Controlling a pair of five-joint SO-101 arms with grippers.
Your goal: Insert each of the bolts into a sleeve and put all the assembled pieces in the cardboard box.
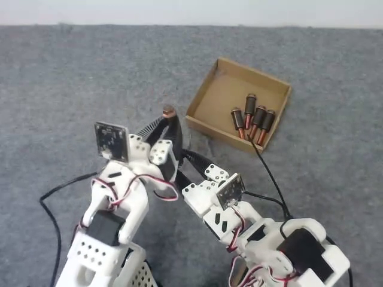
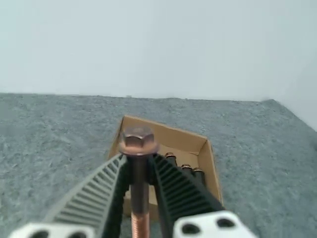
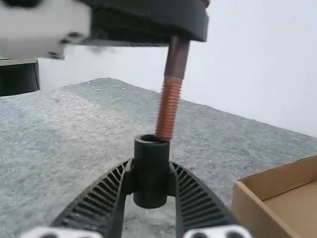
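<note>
My left gripper (image 2: 138, 171) is shut on a copper bolt (image 2: 137, 173), held upright with its hex head (image 1: 169, 111) on top. Below it my right gripper (image 3: 150, 181) is shut on a black sleeve (image 3: 150, 171), also upright. The bolt's threaded tip (image 3: 167, 116) reaches the sleeve's open mouth and just enters it. In the high view both grippers meet left of the cardboard box (image 1: 206, 100), the left gripper (image 1: 166, 128) above the right gripper (image 1: 184, 164). Several assembled bolt-and-sleeve pieces (image 1: 252, 120) lie side by side in the box.
Grey carpet (image 1: 72, 78) covers the table. The box (image 2: 205, 148) stands beyond the grippers, toward the far right of the surface. Black cables (image 1: 269, 173) run from the right arm past the box's near corner. A pale wall rises behind.
</note>
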